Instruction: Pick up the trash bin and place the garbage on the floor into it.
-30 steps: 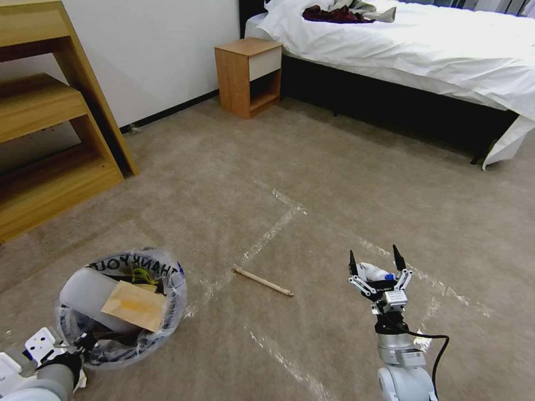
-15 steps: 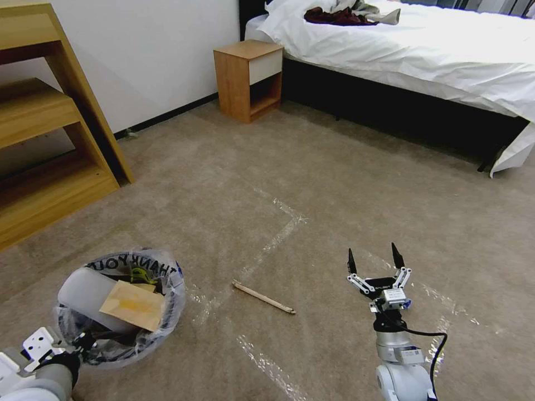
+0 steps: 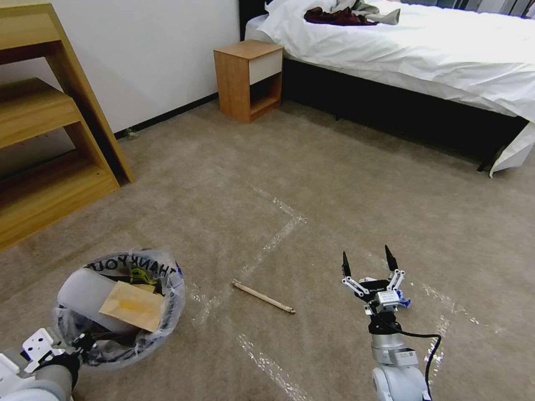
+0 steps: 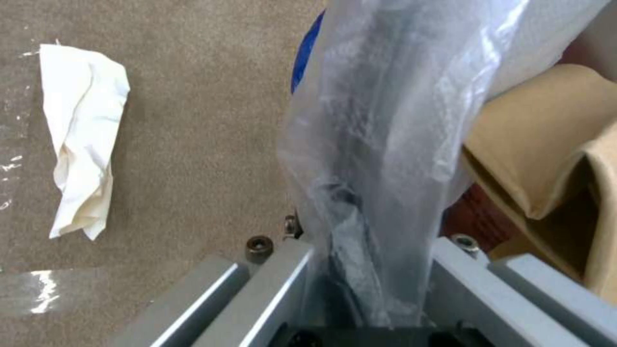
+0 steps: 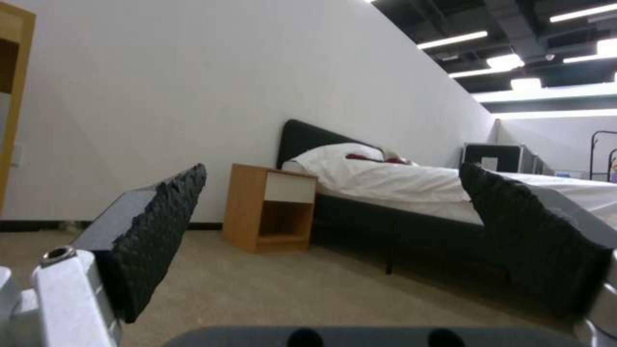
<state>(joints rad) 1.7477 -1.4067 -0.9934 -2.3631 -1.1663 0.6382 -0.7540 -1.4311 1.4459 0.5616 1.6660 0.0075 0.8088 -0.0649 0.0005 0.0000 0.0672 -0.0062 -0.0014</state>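
Carpet floor (image 3: pixel 312 167) has a stick (image 3: pixel 263 296) left of the right gripper (image 3: pixel 365 260), whose fingers are spread, empty. Left gripper (image 4: pixel 360 270) pinches the bin (image 3: pixel 120 303) rim, keeping it near for dropping garbage; white paper (image 4: pixel 80 140) lies beside.

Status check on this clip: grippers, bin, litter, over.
Left gripper shut on trash bin rim. Right gripper open, empty, above floor. Wooden stick on carpet between them. Nothing blocking.
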